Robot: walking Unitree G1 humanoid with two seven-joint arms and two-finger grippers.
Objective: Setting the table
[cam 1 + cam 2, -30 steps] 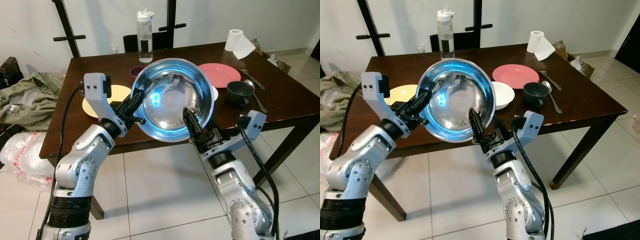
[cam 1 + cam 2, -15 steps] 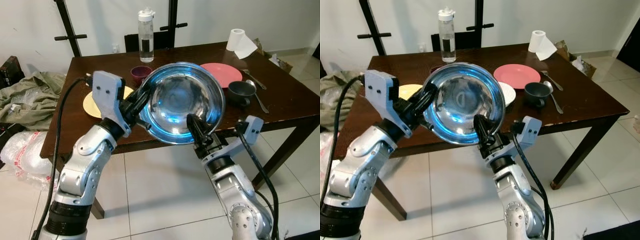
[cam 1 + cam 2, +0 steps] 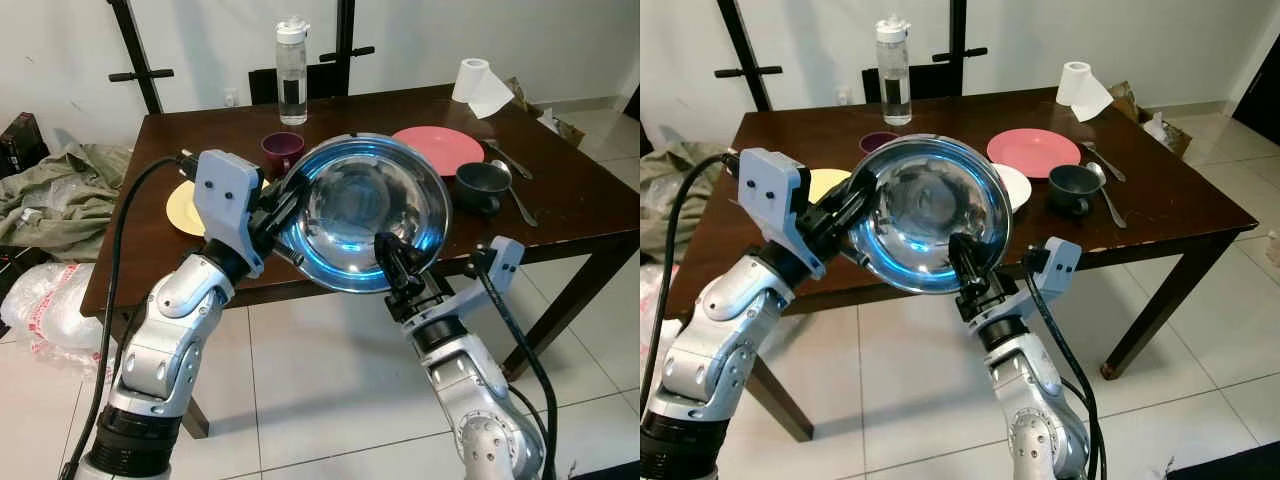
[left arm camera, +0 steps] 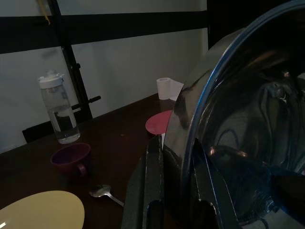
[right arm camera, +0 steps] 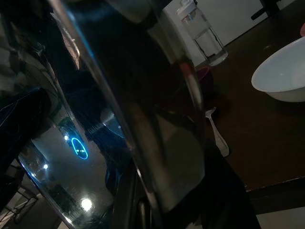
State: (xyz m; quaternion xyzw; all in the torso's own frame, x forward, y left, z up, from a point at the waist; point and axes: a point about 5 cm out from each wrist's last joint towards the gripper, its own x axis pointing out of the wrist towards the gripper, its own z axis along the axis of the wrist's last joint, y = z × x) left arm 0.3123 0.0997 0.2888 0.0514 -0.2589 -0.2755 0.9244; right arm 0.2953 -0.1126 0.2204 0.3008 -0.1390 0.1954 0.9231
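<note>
The left gripper [image 3: 283, 203] and right gripper [image 3: 393, 262] each pinch the rim of the metal bowl [image 3: 365, 212], tilted between them. The table [image 3: 590, 210] lies just beyond both grippers, with the bowl's open face toward the camera.

Two silver metal arms built of rounded, jointed segments with black bands at the joints; a thick black cable loops alongside each arm; each wrist carries a pale grey box-shaped camera housing, the left one showing two small dark holes on its face; the left gripper [image 3: 282, 203] and the right gripper [image 3: 395, 265] each have two long, slim black fingers; the lower arm segments are ribbed black cylinders.
</note>
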